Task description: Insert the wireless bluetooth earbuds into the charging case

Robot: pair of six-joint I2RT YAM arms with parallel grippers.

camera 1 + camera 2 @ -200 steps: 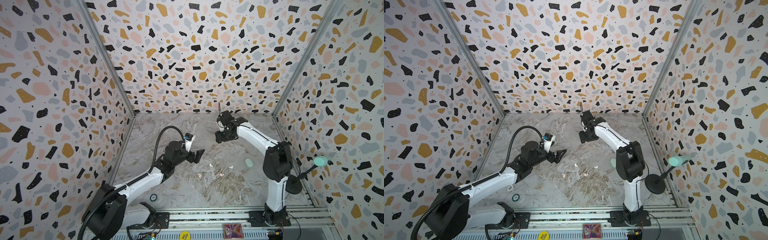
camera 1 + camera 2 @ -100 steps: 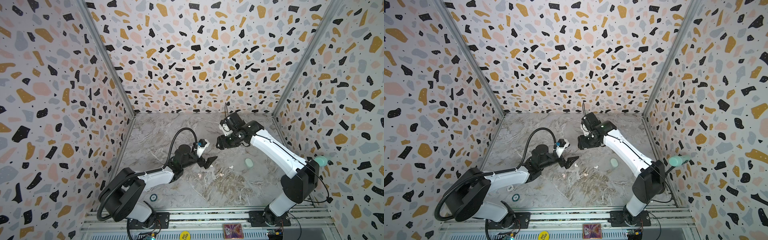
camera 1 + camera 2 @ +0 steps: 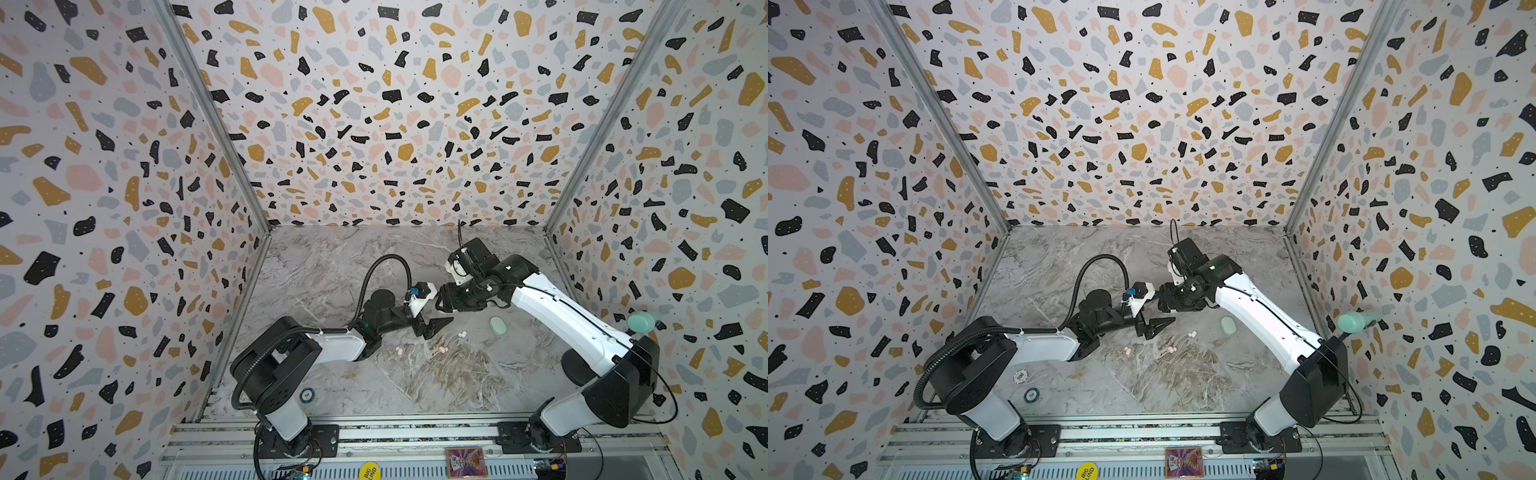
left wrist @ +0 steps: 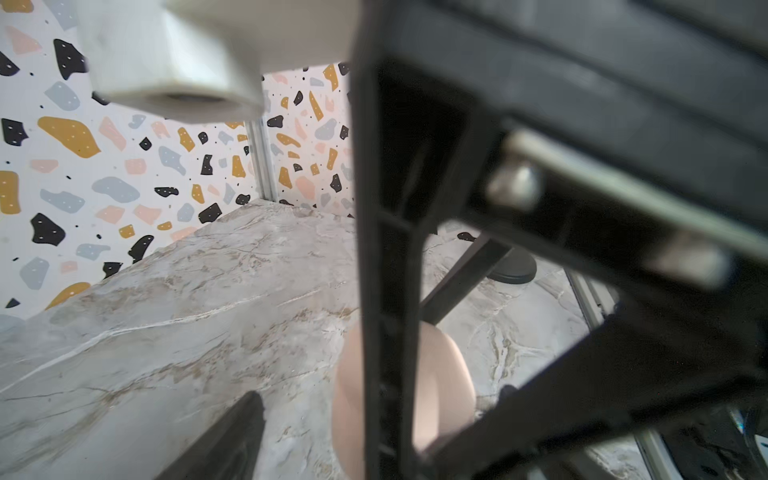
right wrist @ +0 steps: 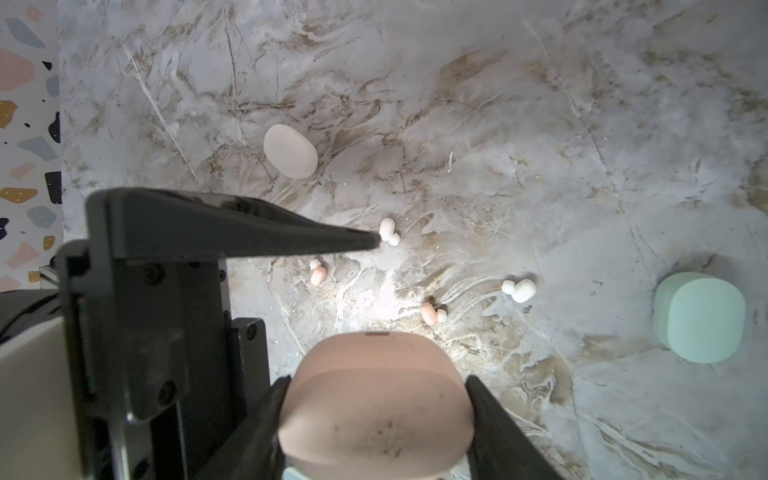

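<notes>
The right fingers (image 5: 498, 424) are clamped on the two sides of a pale pink charging case (image 5: 376, 415), over the marbled surface (image 3: 332, 266) near the centre of both top views. Just left of them in a top view, the left fingers (image 3: 440, 322) stand spread apart with the held case between them, and one pointed tip reaches out over the loose buds. The wireless bluetooth earbuds (image 3: 443, 350) lie out on the surface in front of the held case. The right wrist view shows a pink earbud (image 5: 318, 272), a second pink earbud (image 5: 432, 312), a white earbud (image 5: 388, 232) and a second white earbud (image 5: 518, 289), each apart from the others. A mint green case (image 3: 498, 325) lies on the surface right of them in both top views. A white case (image 5: 290, 151) lies well apart, seen only from the right wrist.
</notes>
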